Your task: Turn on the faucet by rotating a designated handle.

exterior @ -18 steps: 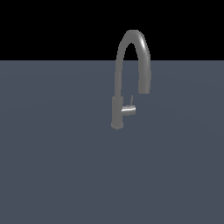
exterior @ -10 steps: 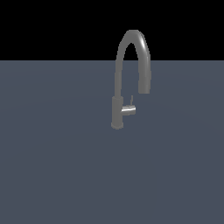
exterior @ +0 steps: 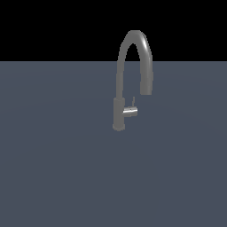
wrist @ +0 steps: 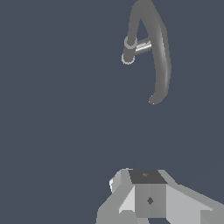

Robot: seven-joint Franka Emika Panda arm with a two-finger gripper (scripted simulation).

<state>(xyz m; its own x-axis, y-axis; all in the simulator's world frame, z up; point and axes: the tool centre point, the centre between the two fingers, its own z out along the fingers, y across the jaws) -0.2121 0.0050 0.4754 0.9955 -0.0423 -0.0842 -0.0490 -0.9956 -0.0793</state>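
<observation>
Currently gripper (wrist: 148, 199), finger state indiscernible, sits well apart from faucet (exterior: 119, 113); should approach handle (exterior: 130, 112), centre frame.

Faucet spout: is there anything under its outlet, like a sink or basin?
Under the outlet of the faucet both views show only the flat grey surface; no basin or drain shows. The handle juts from the base column, off to the side. Nothing covers that spot.
</observation>
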